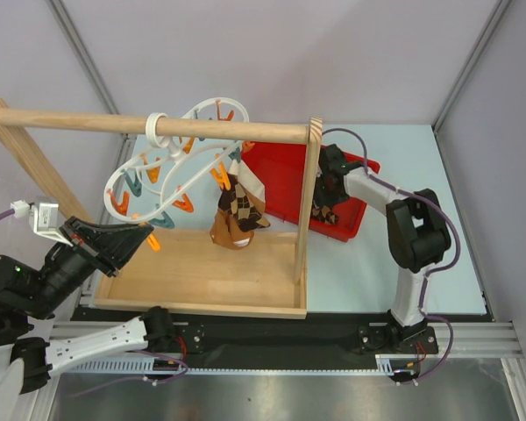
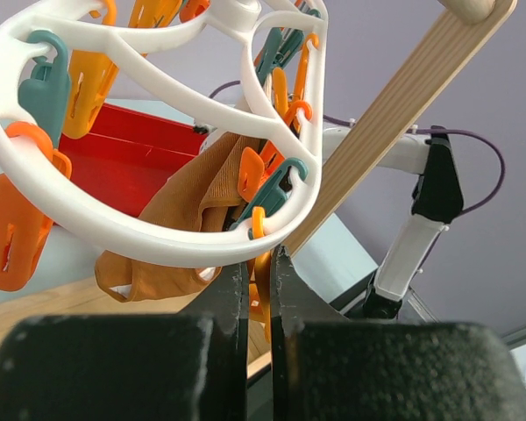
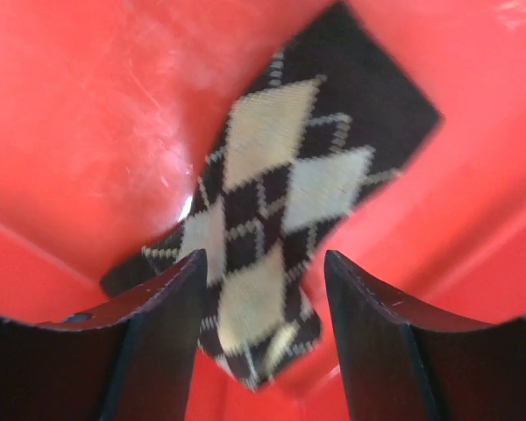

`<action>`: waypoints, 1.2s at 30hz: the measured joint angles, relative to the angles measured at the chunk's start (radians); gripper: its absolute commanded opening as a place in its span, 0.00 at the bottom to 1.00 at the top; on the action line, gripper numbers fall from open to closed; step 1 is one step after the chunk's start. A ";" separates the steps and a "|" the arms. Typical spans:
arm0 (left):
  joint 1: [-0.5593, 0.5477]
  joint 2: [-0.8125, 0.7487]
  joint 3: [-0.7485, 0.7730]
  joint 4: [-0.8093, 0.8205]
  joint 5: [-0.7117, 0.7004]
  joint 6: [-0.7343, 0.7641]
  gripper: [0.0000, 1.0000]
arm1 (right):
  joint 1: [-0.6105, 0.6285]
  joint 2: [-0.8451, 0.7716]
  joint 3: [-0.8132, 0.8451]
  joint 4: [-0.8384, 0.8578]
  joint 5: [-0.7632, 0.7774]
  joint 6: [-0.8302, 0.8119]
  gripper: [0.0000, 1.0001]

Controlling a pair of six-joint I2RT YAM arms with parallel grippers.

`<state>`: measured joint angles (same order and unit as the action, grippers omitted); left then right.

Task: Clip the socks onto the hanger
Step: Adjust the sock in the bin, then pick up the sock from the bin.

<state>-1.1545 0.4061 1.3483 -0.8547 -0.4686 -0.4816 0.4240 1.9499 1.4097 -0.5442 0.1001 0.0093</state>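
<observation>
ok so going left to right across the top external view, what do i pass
white wavy plastic ring hanger with orange and teal pegs → hanging brown and cream argyle fabric sock → upright wooden frame post → right claw → black elbow of the right arm

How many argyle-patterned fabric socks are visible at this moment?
2: one brown argyle sock hangs from the white wavy plastic hanger; a second sock lies in the red plastic tray. Others may be hidden.
</observation>
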 measured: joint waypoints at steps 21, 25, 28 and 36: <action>0.000 0.011 -0.002 0.006 0.002 0.000 0.00 | -0.084 0.153 0.203 -0.069 0.080 0.379 0.51; 0.000 0.012 -0.004 0.007 0.002 0.000 0.00 | -0.071 0.188 0.229 -0.085 0.113 0.414 0.50; 0.000 0.012 -0.005 0.008 0.002 0.000 0.00 | -0.063 0.206 0.250 -0.082 0.134 0.425 0.44; 0.000 0.012 -0.008 0.008 0.003 -0.006 0.00 | -0.054 0.216 0.256 -0.053 0.185 0.401 0.00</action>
<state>-1.1545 0.4179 1.3407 -0.8463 -0.4660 -0.4877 0.3698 2.1658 1.6653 -0.5968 0.2852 0.4099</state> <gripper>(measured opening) 0.058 0.067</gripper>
